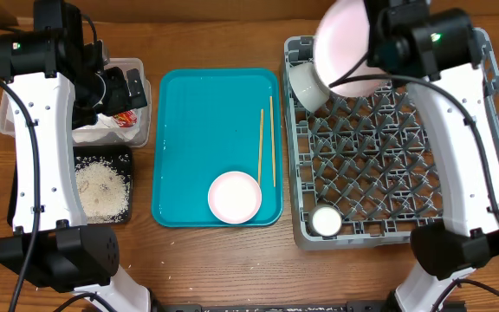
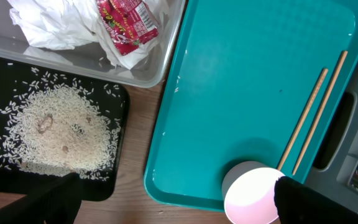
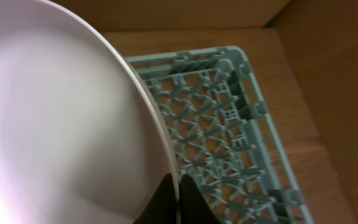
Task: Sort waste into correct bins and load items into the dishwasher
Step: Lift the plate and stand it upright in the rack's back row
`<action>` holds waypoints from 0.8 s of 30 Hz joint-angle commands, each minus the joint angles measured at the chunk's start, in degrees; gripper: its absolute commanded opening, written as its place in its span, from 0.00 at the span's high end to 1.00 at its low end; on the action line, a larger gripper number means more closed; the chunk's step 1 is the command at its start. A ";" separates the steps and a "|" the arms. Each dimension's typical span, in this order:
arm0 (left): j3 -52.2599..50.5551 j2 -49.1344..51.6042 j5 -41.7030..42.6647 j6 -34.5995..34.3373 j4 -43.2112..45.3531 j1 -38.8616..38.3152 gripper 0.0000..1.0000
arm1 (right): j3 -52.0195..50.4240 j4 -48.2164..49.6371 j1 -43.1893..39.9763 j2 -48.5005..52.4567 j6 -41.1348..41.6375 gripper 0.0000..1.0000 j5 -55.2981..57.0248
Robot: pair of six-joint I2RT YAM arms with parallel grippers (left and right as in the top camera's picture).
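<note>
- A small white cup [image 1: 326, 220] stands in the near left corner of the large square grey plastic dish rack [image 1: 388, 152], which rests on the wooden table [image 1: 232, 264].
- A round white bowl [image 1: 235, 196] sits upright at the near right of the teal plastic tray [image 1: 202, 121].
- Two thin wooden chopsticks [image 1: 261, 143] lie side by side just beyond it.
- Left of that tray, loose beige rice grains [image 1: 100, 184] lie heaped in the shallow black rectangular tray [image 1: 124, 160].
- Beyond it, the clear plastic tub [image 2: 142, 71] holds crumpled white paper napkins [image 2: 61, 25] and a red-and-white snack wrapper [image 2: 126, 22].
- The left hand [image 1: 119, 89] hangs over the tub, fingers spread wide, holding nothing.
- At the rack's far left corner, another white bowl [image 1: 306, 85] lies tipped.
- The right hand [image 3: 178, 196] pinches the rim of a round white plate [image 3: 61, 124], held tilted above the rack's far edge.
</note>
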 commanded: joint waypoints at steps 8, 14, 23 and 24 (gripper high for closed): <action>0.70 -0.98 0.00 0.24 0.09 -0.02 0.00 | -6.05 1.20 -4.83 2.25 -17.20 0.96 2.27; 0.70 -0.98 0.00 0.24 0.09 -0.02 0.00 | -8.13 2.23 -4.83 4.87 -18.56 0.96 3.98; 0.70 -0.98 0.00 0.24 0.09 -0.02 0.00 | -8.94 5.35 -4.46 6.56 -18.01 0.96 11.32; 0.70 -0.98 0.00 0.24 0.07 -0.02 0.00 | -9.25 5.64 -4.28 6.60 -17.79 0.96 11.37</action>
